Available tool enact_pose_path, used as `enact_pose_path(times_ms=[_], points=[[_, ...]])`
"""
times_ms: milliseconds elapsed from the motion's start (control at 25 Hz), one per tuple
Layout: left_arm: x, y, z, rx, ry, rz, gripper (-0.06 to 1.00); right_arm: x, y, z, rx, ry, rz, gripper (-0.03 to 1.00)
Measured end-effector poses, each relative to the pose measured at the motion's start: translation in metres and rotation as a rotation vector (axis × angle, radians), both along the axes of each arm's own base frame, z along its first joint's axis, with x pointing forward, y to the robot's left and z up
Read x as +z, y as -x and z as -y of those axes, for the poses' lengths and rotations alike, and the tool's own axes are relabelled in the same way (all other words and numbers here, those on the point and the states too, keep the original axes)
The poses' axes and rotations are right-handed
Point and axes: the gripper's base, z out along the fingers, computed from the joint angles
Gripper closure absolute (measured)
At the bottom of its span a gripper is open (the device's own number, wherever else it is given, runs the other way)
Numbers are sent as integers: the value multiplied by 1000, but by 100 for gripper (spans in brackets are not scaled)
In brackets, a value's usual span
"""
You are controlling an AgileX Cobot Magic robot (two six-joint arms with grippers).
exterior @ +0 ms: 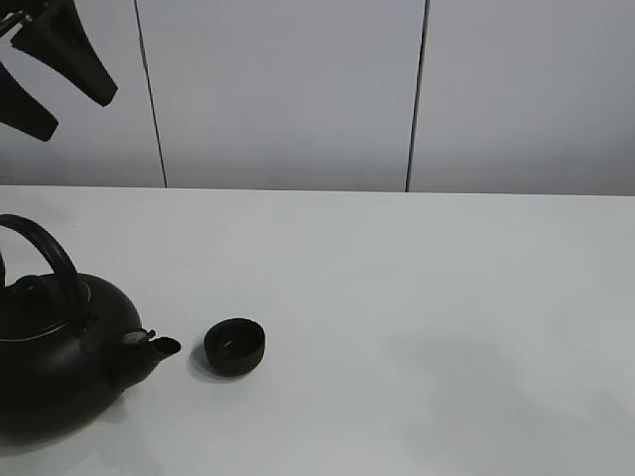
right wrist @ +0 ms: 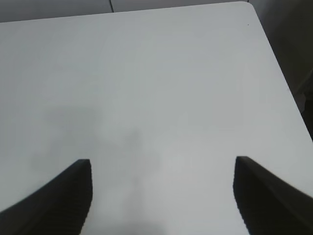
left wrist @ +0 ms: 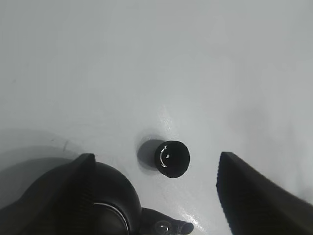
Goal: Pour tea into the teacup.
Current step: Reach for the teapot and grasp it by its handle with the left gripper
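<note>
Teacup (exterior: pixel 234 346) upright on the white table (exterior: pixel 427 297), just off the spout (exterior: pixel 162 346) of the black teapot (exterior: pixel 60 377).

The small, low black cup sits near the table's front left. Its mouth faces up and it stands slightly apart from the spout, which points toward it. A thin bright arc and a dot glint inside the cup, but I cannot tell whether it holds any liquid. The teapot stands upright with its lid (exterior: pixel 35 309) on and its arched handle (exterior: pixel 50 253) raised, so its contents are hidden. The left gripper (left wrist: pixel 155 156) hangs above the cup and pot with its jaws spread wide, holding nothing. The right gripper (right wrist: pixel 162 160) is also spread wide and empty, over bare tabletop on the right side, well away from both vessels.
</note>
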Motion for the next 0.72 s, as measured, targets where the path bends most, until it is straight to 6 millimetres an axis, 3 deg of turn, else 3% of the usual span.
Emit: enact_pose_path(times_ms=[200,280,480,600,720], points=[[4,-1,0,-23,-11,34,44,0,0,0,0,0,1,42],[14,2,-1,-38,-29,107,44,0,0,0,0,0,1,42],[71,26,-6,-43,-79,404,44,0,0,0,0,0,1,42],[112,52,-8,-13,-65,597,44,0,0,0,0,0,1,42],[136,78,-9,19,-15,735,44,0,0,0,0,0,1,42]])
